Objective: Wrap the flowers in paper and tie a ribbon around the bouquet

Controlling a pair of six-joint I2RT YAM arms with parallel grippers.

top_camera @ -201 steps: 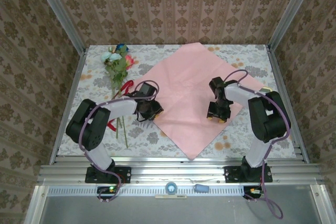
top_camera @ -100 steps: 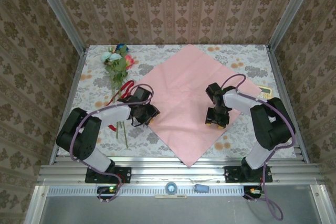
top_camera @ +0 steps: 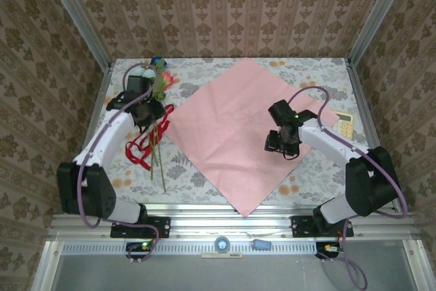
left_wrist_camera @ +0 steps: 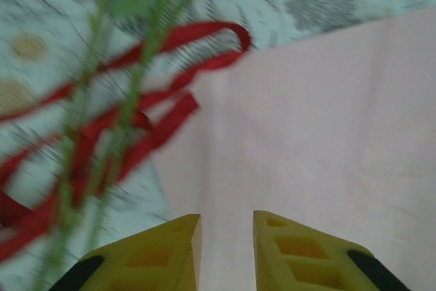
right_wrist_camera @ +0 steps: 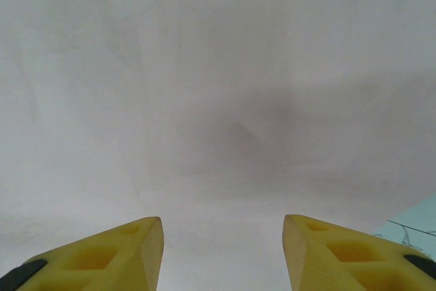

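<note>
Top view: paper (top_camera: 231, 127) lies flat on the bench (top_camera: 306, 73), pink side up, turned as a diamond. Flowers (top_camera: 155, 81) lie far left, stems running toward you, with the ribbon (top_camera: 138, 148) looped across them. Your left claw (top_camera: 146, 112) hangs over the stems, just left of the paper's left corner. Your right claw (top_camera: 278, 144) is over the paper's right half.

Left wrist: left claw (left_wrist_camera: 225, 236) is parted by a narrow gap with nothing in it. Paper (left_wrist_camera: 327, 120) is ahead and under it. Ribbon (left_wrist_camera: 197, 35) and blurred flowers (left_wrist_camera: 129, 93) are off to its left.

Right wrist: right claw (right_wrist_camera: 223, 250) stands well apart and holds nothing. Paper (right_wrist_camera: 218, 100) is right below it; can't tell if they touch.
</note>
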